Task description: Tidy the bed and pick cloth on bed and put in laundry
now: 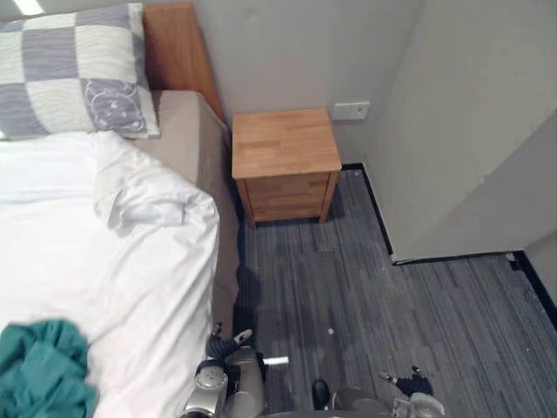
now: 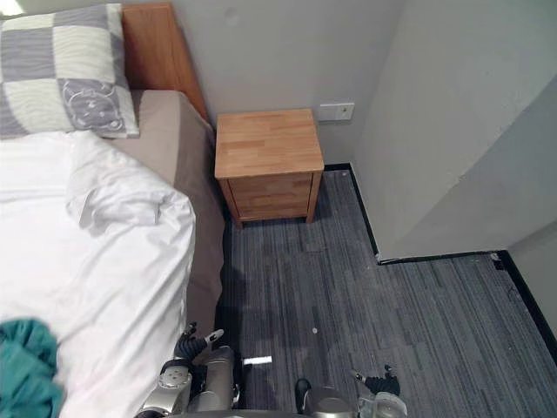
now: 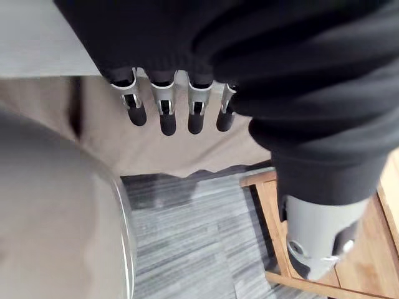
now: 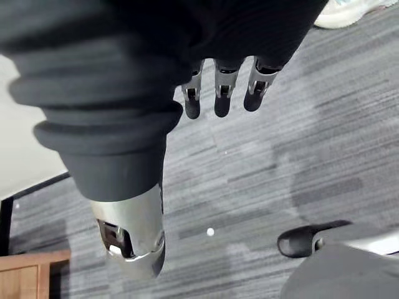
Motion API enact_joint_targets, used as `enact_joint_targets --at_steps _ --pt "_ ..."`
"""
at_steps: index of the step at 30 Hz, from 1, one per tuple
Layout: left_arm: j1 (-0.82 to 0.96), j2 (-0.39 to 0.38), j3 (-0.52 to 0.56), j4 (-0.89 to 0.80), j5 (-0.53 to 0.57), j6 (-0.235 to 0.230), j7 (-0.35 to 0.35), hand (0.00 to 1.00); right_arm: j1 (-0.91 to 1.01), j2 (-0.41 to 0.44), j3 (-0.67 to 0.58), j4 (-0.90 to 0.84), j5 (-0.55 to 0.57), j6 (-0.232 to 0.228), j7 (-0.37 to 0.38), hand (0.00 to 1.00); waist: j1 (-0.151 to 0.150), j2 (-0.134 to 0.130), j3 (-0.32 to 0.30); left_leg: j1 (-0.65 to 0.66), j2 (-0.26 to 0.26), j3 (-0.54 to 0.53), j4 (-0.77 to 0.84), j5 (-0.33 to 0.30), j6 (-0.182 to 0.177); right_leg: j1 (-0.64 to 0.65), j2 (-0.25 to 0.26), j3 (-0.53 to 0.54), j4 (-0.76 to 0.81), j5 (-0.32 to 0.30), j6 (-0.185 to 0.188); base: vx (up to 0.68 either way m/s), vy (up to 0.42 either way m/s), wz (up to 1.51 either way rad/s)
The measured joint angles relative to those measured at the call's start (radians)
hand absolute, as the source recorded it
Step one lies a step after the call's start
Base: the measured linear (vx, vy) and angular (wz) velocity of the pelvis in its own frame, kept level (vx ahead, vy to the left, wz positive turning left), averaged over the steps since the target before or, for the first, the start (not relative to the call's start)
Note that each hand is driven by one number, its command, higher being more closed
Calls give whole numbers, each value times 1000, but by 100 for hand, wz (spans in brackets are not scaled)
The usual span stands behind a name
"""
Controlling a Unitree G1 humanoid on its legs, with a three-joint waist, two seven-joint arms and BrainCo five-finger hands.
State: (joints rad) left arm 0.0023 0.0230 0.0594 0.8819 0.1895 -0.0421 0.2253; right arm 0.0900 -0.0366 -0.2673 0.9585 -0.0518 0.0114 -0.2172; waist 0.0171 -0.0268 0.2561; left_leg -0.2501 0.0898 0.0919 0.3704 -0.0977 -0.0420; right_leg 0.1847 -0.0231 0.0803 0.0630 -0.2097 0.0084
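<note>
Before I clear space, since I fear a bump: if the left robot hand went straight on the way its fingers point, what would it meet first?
Probably the beige side of the bed, which lies just past the open fingertips of the left robot hand; the grey carpet follows. Depth is unclear.

On the bed at the left, a pillow lies at the far end, a duvet covers the rest and a cloth lies on the duvet's near left part, while a nightstand stands just right of the bed's head, against the wall.
</note>
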Motion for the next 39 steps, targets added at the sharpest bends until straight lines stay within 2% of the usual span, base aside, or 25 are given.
enact_joint_targets --at_steps 4,5,6,7,8,10,13,15,16,17,18,19,21,22,24,25,26,28,29,30,33,35,36,37,39 --pt "-13 18 -51 22 0 11 -10 0 -4 6 0 19 -1 -3 2 0 0 -21 -17 56 -39 29 -8 -46 65 -24 -33 -42 143 51 46 492 235 23" --pt "-13 9 -58 30 -3 13 -9 0 -12 8 0 33 -13 -3 2 0 0 -23 -18 109 -39 34 -37 -76 70 -106 -33 -45 365 40 87 385 182 -6" --pt "-14 10 -68 40 -5 13 -9 0 -22 2 1 36 -27 -3 2 0 -2 -36 -15 167 -58 34 -74 -97 82 -213 -50 -50 632 96 208 442 173 -3" --pt "-15 10 -73 47 -7 14 -9 0 -22 2 1 37 -33 -2 2 0 -9 -32 -10 195 -63 32 -83 -106 87 -260 -60 -50 731 115 243 378 67 26" --pt "-15 11 -99 70 -22 21 -9 0 -17 -1 1 48 -38 6 4 0 -27 -29 -6 268 -77 10 -97 -128 96 -331 -88 -77 917 63 194 390 44 42" --pt "-8 8 -107 82 -23 22 -9 0 -10 -3 14 48 -40 16 3 0 -30 -27 -5 358 -75 -20 -147 -131 97 -383 -113 -154 927 -17 134 396 -30 64" --pt "-5 0 -93 81 -23 22 -6 0 -18 -6 13 48 -42 17 2 0 -34 -23 -3 391 -57 -102 -177 -133 93 -459 -112 -177 623 -33 104 377 -139 83" --pt "-9 -10 -88 80 -22 21 -4 0 -22 -15 13 48 -42 18 3 0 -36 -5 7 386 -34 -173 -178 -157 56 -469 -78 -66 396 17 89 411 -313 124" --pt "-9 -10 -82 81 -22 21 -1 0 -18 -14 11 51 -42 19 3 0 -36 -5 6 376 -22 -258 -173 -190 24 -460 -66 107 216 87 89 380 -367 151" --pt "-10 -12 -63 84 -22 20 -1 0 -12 -11 10 52 -42 19 4 0 -37 -20 -1 367 -17 -316 -155 -220 -2 -440 -65 187 162 144 156 396 -406 164" --pt "-15 -20 -48 88 -22 18 0 0 -9 -12 0 59 -42 21 6 0 -36 1 9 359 1 -353 -139 -235 -11 -422 -48 189 172 187 176 345 -429 170" --pt "-17 -49 -24 90 -21 13 -2 0 -3 -33 -15 52 -42 30 4 0 -29 61 6 307 28 -406 -70 -226 -33 -417 -6 149 272 63 173 319 -426 195" --pt "2 -69 -6 82 -22 -2 -1 0 31 -24 -30 40 -41 38 5 0 -30 53 -9 293 28 -477 -46 -194 -52 -402 -14 71 411 -19 107 284 -443 220" --pt "9 -77 7 74 -22 -6 -2 0 42 -30 -36 39 -41 37 6 0 -25 70 -23 295 53 -501 -59 -182 -68 -384 -19 4 444 -41 82 246 -409 217" --pt "23 -77 30 66 -46 -6 -4 0 30 -33 -38 35 -36 34 5 0 -9 68 -57 258 87 -473 -98 -81 -62 -337 -35 -123 441 -57 53 217 -381 223" --pt "23 -71 21 65 -63 -7 -4 0 23 -31 -38 36 -35 28 5 0 -11 54 -60 227 91 -389 -106 -22 -65 -290 -62 -201 397 -56 41 163 -339 193" --pt "21 -69 14 63 -67 -8 -4 0 22 -32 -39 36 -33 25 5 0 -12 52 -62 207 94 -323 -88 -21 -69 -266 -72 -242 373 -56 40 123 -285 240" --pt "17 -63 -3 51 -74 -6 -7 0 15 -32 -41 39 -26 15 6 0 -4 52 -63 131 118 32 61 -33 -64 -177 -88 -390 286 -50 13 67 -172 213" --pt "17 -39 -44 53 -75 -4 -11 0 5 -28 -59 39 -17 14 7 0 -8 54 -64 124 142 245 117 -61 -16 -142 -92 -481 268 -53 9 48 -101 206" --pt "16 -22 -68 54 -74 3 -19 0 3 -21 -76 38 -5 14 6 0 -19 58 -66 118 156 362 116 -71 1 -119 -91 -545 270 -53 9 35 -78 212" --pt "26 4 -79 62 -73 17 -32 0 8 -11 -137 59 23 19 5 0 -31 43 -81 145 97 405 -33 -48 23 -77 -99 -588 263 -53 9 39 17 199" --pt "37 41 -76 73 -71 28 -50 0 13 20 -195 69 55 18 6 0 -32 -8 -99 218 -42 295 -300 93 56 -71 -159 -660 312 -52 11 71 45 159" --pt "40 43 -76 81 -70 31 -53 0 16 25 -209 67 59 18 6 0 -34 -11 -101 232 -55 264 -347 109 59 -78 -169 -669 353 -52 10 39 24 165" --pt "37 47 -68 100 -70 35 -62 0 22 40 -236 67 77 19 7 0 -56 -13 -103 244 -75 179 -405 134 62 -136 -192 -611 507 -34 -20 39 28 159" --pt "30 65 -66 111 -70 39 -73 0 33 65 -261 58 113 21 8 0 -68 0 -96 240 -58 114 -407 146 60 -224 -135 -376 583 -59 -4 62 20 139"
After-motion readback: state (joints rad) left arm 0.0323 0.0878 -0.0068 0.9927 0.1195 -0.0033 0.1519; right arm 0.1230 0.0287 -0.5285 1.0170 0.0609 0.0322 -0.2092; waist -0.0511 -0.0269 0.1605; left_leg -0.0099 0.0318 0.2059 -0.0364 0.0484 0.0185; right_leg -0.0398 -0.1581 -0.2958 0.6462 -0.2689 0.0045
